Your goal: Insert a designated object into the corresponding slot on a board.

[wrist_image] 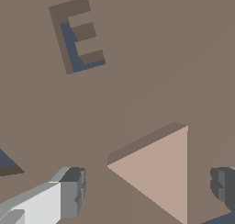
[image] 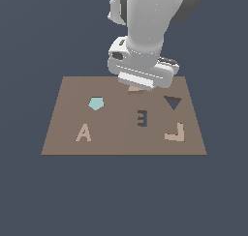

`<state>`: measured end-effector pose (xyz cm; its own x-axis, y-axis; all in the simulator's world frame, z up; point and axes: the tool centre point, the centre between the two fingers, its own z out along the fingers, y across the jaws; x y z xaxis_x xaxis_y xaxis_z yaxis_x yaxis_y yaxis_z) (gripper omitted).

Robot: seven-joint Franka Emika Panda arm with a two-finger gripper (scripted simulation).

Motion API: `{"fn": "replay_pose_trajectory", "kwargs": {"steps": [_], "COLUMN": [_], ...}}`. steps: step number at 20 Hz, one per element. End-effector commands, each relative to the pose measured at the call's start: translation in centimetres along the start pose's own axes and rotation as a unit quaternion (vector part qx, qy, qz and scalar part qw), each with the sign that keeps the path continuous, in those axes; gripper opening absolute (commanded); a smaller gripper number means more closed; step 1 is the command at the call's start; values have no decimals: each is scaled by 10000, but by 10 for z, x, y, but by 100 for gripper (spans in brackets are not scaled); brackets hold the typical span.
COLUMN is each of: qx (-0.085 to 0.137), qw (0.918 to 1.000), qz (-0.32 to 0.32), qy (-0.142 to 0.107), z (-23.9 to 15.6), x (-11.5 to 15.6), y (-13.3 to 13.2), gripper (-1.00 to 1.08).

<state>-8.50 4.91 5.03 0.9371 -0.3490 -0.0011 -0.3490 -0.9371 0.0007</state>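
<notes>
The pale peach triangular piece (wrist_image: 158, 172) lies flat on the brown board (image: 72, 92). In the exterior view only its tip (image: 135, 89) shows under the hand. My gripper (wrist_image: 147, 191) is low over it and open, with one finger (wrist_image: 69, 195) on each side and a gap to the piece on both. In the exterior view the gripper (image: 138, 85) sits at the board's far middle. The dark navy triangle cut-out (image: 172, 102) lies to the exterior view's right of the piece, and only a sliver of it (wrist_image: 7, 161) shows in the wrist view.
A dark E-shaped cut-out (image: 141, 118) (wrist_image: 75, 35) sits in the board's middle. A peach letter A (image: 83, 132), a peach L-shaped piece (image: 175, 132) and a pale cyan pentagon (image: 96, 103) also lie on the board. Dark floor surrounds the board.
</notes>
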Motion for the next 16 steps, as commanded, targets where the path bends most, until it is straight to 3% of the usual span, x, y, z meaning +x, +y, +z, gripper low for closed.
{"fn": "replay_pose_trajectory", "kwargs": {"steps": [1,11,12,16], "qx": [1,4,4,4], "qw": [10000,10000,10000,10000], "qz": [1,15,15,15], "qy": [1,6,6,6], "z": [0,20,20,20], "x": [0,0,0,0], "y": [0,0,0,0], "gripper": [100,100,-100,-100]}}
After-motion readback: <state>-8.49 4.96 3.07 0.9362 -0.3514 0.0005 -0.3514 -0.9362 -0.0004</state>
